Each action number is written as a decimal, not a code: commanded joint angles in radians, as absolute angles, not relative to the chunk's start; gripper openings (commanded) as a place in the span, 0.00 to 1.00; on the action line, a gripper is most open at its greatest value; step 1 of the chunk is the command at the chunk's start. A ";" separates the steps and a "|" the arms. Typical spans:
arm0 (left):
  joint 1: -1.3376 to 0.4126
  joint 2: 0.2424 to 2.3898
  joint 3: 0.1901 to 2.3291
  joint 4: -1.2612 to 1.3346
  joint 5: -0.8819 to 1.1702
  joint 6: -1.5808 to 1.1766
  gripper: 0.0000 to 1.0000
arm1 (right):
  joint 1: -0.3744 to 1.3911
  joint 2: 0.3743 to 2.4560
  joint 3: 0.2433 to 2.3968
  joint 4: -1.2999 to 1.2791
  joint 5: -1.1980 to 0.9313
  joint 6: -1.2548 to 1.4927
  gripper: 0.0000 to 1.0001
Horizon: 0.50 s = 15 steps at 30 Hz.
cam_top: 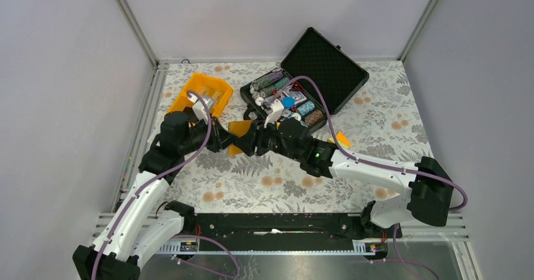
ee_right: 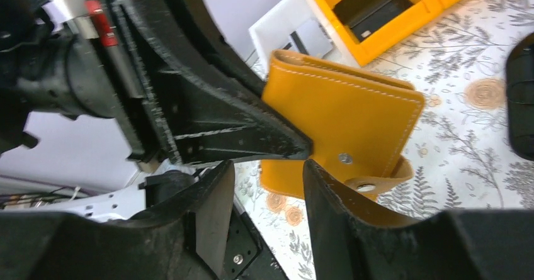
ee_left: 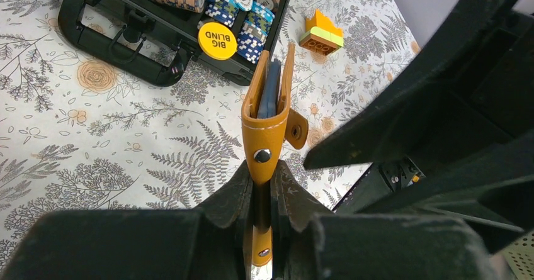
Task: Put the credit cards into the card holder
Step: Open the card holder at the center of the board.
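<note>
Floral tabletop (ee_left: 94,141) | left end effector (ee_left: 261,185) clamps card holder (ee_left: 267,129) | right end effector (ee_right: 267,192) parted beside it | poker case (ee_left: 151,25), brick (ee_left: 322,31) nearby

- The top view looks down from high above the near edge, taking in the whole table (cam_top: 252,185).
- The left wrist view sits close, facing right toward the black case (ee_left: 165,28).
- The right wrist view sits close, facing left toward the orange bin (ee_right: 390,44).
- All three share the card holder (cam_top: 240,129).

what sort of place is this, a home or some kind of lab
Probably a robot lab test cell, not a home: grey wall panels in an aluminium frame box it in, and props like a poker chip case sit on a floral cloth.
</note>
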<state>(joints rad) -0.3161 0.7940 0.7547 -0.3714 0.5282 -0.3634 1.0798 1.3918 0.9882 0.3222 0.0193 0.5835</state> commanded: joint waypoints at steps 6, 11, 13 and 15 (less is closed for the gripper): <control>-0.317 0.764 0.755 -0.305 0.558 -0.358 0.00 | 1.009 1.401 1.002 0.279 0.103 0.652 0.56; -0.318 0.746 0.749 -0.299 0.559 -0.357 0.00 | 0.938 1.385 0.953 0.280 0.025 0.676 0.56; -0.317 0.740 0.749 -0.293 0.571 -0.357 0.00 | 0.926 1.377 0.938 0.298 -0.011 0.669 0.56; -0.317 0.736 0.747 -0.285 0.587 -0.357 0.00 | 0.909 1.366 0.917 0.335 -0.073 0.667 0.56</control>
